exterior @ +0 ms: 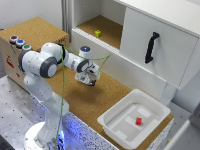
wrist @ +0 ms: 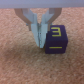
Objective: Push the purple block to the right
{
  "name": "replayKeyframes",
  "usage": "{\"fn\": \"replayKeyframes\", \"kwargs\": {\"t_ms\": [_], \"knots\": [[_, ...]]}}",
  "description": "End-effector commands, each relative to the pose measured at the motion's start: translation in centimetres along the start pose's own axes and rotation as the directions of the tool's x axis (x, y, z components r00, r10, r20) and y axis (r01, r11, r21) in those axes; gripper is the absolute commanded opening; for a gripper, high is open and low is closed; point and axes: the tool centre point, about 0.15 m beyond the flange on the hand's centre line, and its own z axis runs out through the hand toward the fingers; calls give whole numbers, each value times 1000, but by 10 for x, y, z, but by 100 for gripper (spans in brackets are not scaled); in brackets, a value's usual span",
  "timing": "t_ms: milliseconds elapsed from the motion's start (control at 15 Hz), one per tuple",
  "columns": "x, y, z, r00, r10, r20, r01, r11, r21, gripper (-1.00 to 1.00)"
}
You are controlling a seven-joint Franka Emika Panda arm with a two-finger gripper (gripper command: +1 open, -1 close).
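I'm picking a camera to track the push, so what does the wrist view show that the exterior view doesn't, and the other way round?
Only the wrist view clearly shows the purple block, with yellow markings, sitting on the cork right beside the shut pincer. Only the exterior view shows the yellow block on the shelf, the red block in the white bin, the cabinet door handle and the colored buttons. Both show the pincer low over the cork surface.

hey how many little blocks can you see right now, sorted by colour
Purple block: 1, on the cork beside the hand
Yellow block: 1, on the shelf
Red block: 1, in the white tray
Total: 3
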Motion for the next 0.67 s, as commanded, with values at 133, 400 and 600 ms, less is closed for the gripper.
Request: {"fn": "replayKeyframes", "kwargs": {"t_ms": [133,400,600], "knots": [[40,55,7,994,104,27,-101,991,-86,-100],[47,86,9,991,128,37,-121,981,-150,-100],[47,102,13,987,151,47,-140,973,-183,-100]]}}
